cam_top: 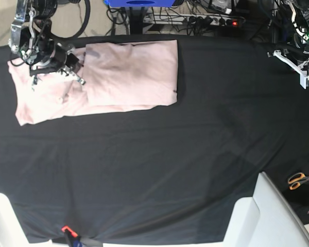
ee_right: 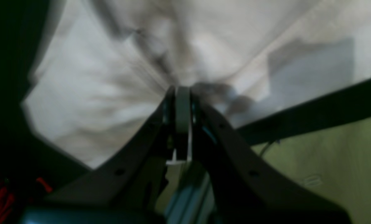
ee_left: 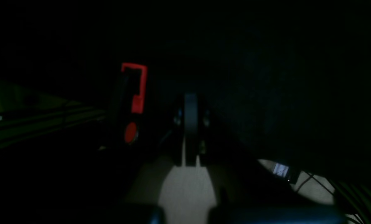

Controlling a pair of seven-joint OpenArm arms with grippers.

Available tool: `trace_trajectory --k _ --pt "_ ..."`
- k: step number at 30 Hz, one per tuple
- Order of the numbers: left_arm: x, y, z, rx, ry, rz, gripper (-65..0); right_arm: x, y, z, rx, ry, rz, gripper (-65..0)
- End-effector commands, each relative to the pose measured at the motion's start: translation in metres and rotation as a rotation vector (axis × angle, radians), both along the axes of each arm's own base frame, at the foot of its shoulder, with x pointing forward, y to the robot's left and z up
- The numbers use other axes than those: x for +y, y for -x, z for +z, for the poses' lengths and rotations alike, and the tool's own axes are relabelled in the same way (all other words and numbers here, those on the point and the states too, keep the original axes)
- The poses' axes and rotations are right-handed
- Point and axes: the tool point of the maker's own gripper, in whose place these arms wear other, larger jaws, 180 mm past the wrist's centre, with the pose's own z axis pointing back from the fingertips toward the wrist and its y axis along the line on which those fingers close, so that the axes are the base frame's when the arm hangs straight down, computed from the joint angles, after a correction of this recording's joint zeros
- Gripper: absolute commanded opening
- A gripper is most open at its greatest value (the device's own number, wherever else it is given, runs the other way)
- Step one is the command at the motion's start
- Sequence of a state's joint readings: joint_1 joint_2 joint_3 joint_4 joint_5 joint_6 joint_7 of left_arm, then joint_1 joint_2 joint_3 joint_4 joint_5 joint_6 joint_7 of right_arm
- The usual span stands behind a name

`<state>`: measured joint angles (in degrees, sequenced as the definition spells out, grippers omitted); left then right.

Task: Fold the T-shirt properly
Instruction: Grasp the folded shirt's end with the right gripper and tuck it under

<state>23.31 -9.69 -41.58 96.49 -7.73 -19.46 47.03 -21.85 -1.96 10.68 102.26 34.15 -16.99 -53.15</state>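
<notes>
**Partly folded T-shirt at the table's far left corner, right gripper closed just above its fabric**

Base view, read from left to right. At about 10 o'clock lies the T-shirt (cam_top: 118, 77), pale pink, partly folded: a smooth rectangular panel lies over a wider, more wrinkled layer that projects toward 9 o'clock. It rests on the black tablecloth (cam_top: 159, 170), which covers nearly the whole table. Over the garment's left end stands the right gripper (cam_top: 55, 60); in the right wrist view its jaws are drawn together over the T-shirt (ee_right: 89, 93), with nothing between them. That view is blurred, so finer detail of the gripper cannot be read.

At 6 o'clock, on the near edge of the cloth, sits a small orange marker (cam_top: 66, 229). At about 4 o'clock a white panel (cam_top: 268, 216) overlaps the table corner, and beside it, toward 3 o'clock, lie orange-handled scissors (cam_top: 298, 180).

At 2 o'clock the left gripper (cam_top: 305, 77) hangs over the table's far right part, well apart from the garment. The left wrist view is nearly black: the left gripper's (ee_left: 190, 124) fingers appear pressed together with nothing between them, and a red bracket (ee_left: 135, 87) shows toward 9 o'clock of them.
</notes>
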Motion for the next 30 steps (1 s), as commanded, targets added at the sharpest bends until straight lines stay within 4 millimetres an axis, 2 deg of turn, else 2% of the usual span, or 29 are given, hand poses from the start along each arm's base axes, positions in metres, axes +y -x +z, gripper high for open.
trace_trajectory --k 1,5,7,9,11,14,16,19,22,25,27,30 --pt "0.006 -0.010 0.010 -0.034 -0.027 -0.008 -65.0 0.002 -0.002 0.007 -0.022 -0.003 0.006 -64.1" --pt "-0.008 -0.014 0.000 -0.012 -0.004 -0.049 -65.0 0.006 -0.002 0.012 -0.015 -0.019 0.028 -64.1" --pt "-0.018 -0.018 -0.004 -0.006 0.010 -0.076 -65.0 0.014 -0.006 0.012 -0.017 -0.032 0.055 -64.1" --pt "-0.027 -0.020 -0.008 0.000 0.025 -0.098 -65.0 0.027 -0.018 0.016 -0.054 -0.026 0.140 -63.9" --pt "-0.031 -0.021 -0.009 0.002 0.030 -0.107 -65.0 0.043 -0.038 0.024 -0.116 -0.018 0.223 -63.6" --pt "-0.030 -0.018 -0.012 0.008 0.035 -0.100 -65.0 0.050 -0.071 0.025 -0.177 0.018 0.288 -63.5" --pt "-0.028 -0.014 -0.015 0.022 0.038 -0.093 -65.0 0.051 -0.087 0.019 -0.175 0.043 0.330 -63.2" --pt "-0.025 -0.007 -0.023 0.049 0.044 -0.082 -65.0 0.049 -0.098 0.007 -0.145 0.069 0.375 -57.0" --pt "-0.014 0.007 -0.027 0.067 0.047 -0.036 -65.0 0.045 -0.098 0.000 -0.122 0.078 0.373 -46.1" --pt "-0.010 0.011 -0.028 0.071 0.047 -0.020 -65.0 0.045 -0.097 -0.001 -0.120 0.079 0.374 -38.9" --pt "-0.006 0.015 -0.028 0.074 0.046 -0.006 -65.0 0.045 -0.097 -0.001 -0.120 0.079 0.374 -35.9" --pt "-0.006 0.016 -0.029 0.078 0.046 -0.003 -65.0 0.044 -0.096 -0.003 -0.112 0.078 0.373 -35.4"
